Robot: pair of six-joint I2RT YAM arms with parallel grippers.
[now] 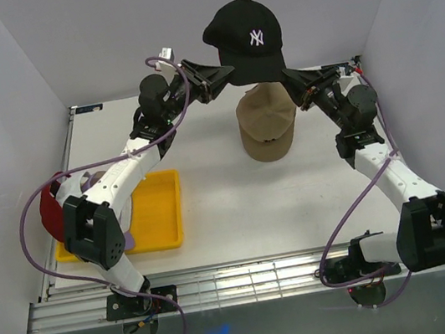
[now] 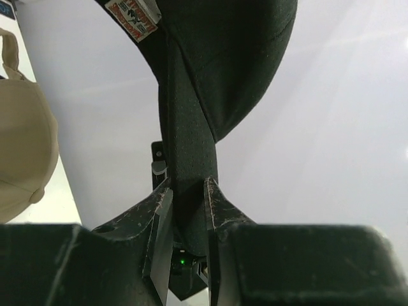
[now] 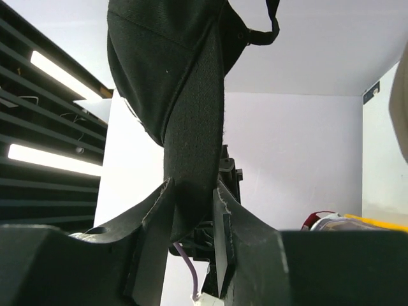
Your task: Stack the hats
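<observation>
black cap (image 1: 246,40) (white ny logo on front) hung raised, pinched from both sides. left gripper (image 2: 188,191) was clamped on one edge of its rim, right gripper (image 3: 191,191) clamped on the opposite edge. tan cap (image 1: 267,126) sat below, between the two grippers; contact with the black cap couldn't be told. red cap (image 1: 49,216) lay well to the left of the left gripper, beside the yellow tray (image 1: 164,227).
</observation>
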